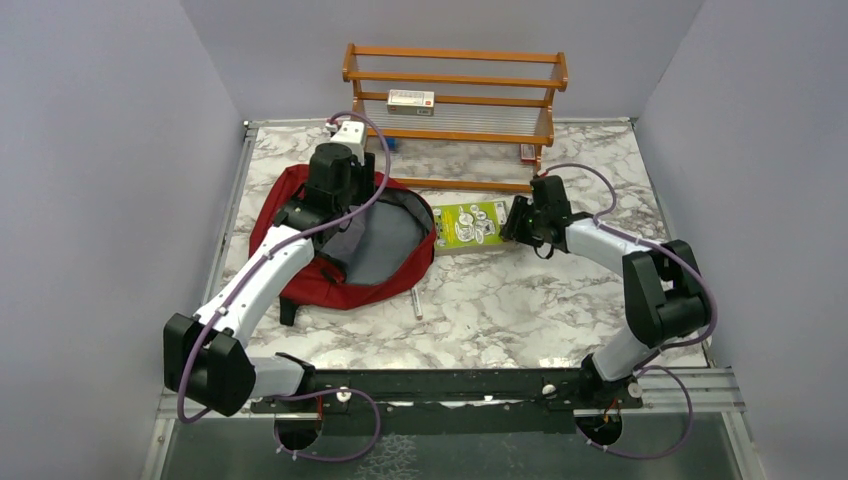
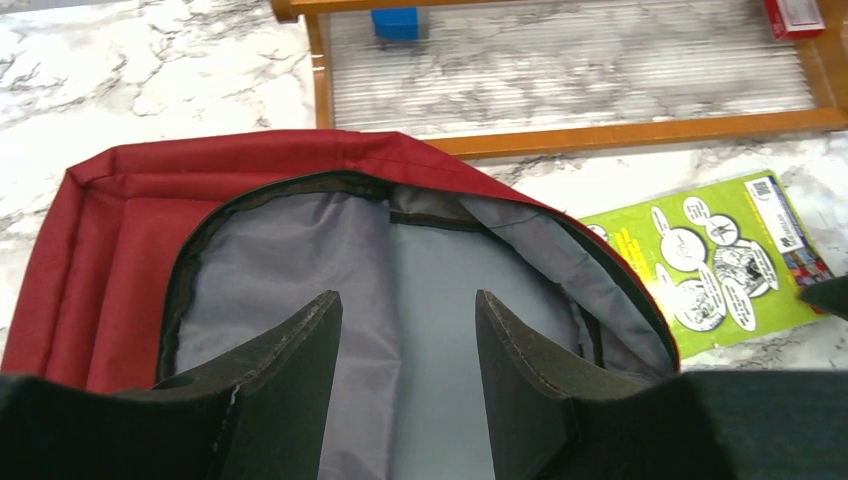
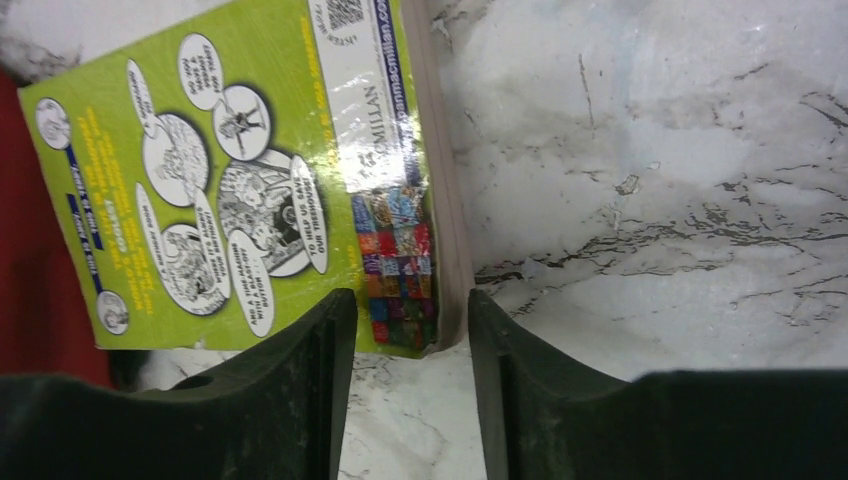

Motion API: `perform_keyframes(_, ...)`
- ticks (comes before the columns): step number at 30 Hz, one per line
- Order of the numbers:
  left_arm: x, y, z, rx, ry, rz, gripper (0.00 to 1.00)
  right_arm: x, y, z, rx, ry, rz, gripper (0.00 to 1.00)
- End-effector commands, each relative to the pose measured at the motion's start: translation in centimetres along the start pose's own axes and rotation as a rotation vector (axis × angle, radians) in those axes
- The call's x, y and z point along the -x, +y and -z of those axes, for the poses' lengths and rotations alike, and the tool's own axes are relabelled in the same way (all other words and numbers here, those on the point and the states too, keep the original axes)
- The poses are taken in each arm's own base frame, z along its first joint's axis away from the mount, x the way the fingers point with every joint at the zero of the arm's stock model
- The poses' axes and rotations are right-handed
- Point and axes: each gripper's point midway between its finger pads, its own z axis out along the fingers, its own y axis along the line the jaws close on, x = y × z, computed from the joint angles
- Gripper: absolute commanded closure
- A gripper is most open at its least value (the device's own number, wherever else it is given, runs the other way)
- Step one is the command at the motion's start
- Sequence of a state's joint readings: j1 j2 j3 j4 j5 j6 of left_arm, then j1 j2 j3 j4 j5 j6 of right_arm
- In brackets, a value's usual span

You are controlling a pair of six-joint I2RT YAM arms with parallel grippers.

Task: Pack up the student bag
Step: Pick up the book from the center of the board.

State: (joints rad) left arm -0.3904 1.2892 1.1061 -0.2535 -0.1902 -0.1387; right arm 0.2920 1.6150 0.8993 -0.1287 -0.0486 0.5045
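My right tool [image 3: 405, 400] is half open, straddling the green book [image 3: 250, 150] corner for an edge pinch, nothing clamped; left tool [image 2: 405, 390] part open, empty, over the student bag [image 2: 120, 220], unzipped on the bench [image 3: 650, 150] beside it.

You had a white-and-grey marble-look table [image 1: 520, 300], boxed in by plain pale lilac walls [image 1: 100, 150] on three sides. At the far edge, up against the back wall, sat an orange wooden rack [image 1: 470, 118] with ribbed clear shelves. A metal rail [image 1: 705, 385] ran along the near edge. Lighting was soft and even.
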Motion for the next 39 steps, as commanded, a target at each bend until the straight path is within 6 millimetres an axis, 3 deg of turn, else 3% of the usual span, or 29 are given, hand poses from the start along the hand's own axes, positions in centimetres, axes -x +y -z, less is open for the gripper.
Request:
perform_keyframes(1, 1.4, -2.4, 0.4, -0.090, -0.049, 0.002, 0.47, -1.5, -1.1, -0.8, -0.017, 0.048, -0.035, 0.54)
perform_keyframes(7, 1.0, -5.1, 0.3, -0.154, -0.038, -0.027, 0.47, -2.2, -3.2, -1.1, -0.087, 0.040, -0.085, 0.65)
perform_keyframes(15, 0.0, -8.3, -0.4, -0.256, -0.008, -0.030, 0.47, -1.6, -5.5, 0.0, -0.138, -0.033, -0.141, 0.95)
perform_keyframes(23, -0.2, -12.6, -2.0, -0.421, 0.020, -0.068, 0.47, 0.1, -8.4, 2.8, -0.222, -0.129, -0.168, 0.99)
perform_keyframes(25, 0.1, -13.9, -2.6, -0.470, 0.020, -0.094, 0.46, 0.6, -8.8, 3.4, -0.235, -0.151, -0.169, 0.94)
perform_keyframes(29, 0.5, -16.7, -3.9, -0.576, 0.026, -0.146, 0.45, 1.2, -8.6, 4.5, -0.230, -0.170, -0.173, 0.62)
perform_keyframes(31, 0.4, -17.9, -4.8, -0.611, 0.032, -0.167, 0.44, 1.3, -8.5, 5.2, -0.223, -0.183, -0.181, 0.52)
perform_keyframes(35, -1.0, -20.9, -6.4, -0.683, 0.058, -0.223, 0.44, 1.5, -7.7, 7.1, -0.184, -0.230, -0.208, 0.48)
perform_keyframes(39, -3.7, -24.0, -8.1, -0.767, 0.095, -0.300, 0.44, 0.9, -6.1, 8.3, -0.085, -0.245, -0.265, 0.47)
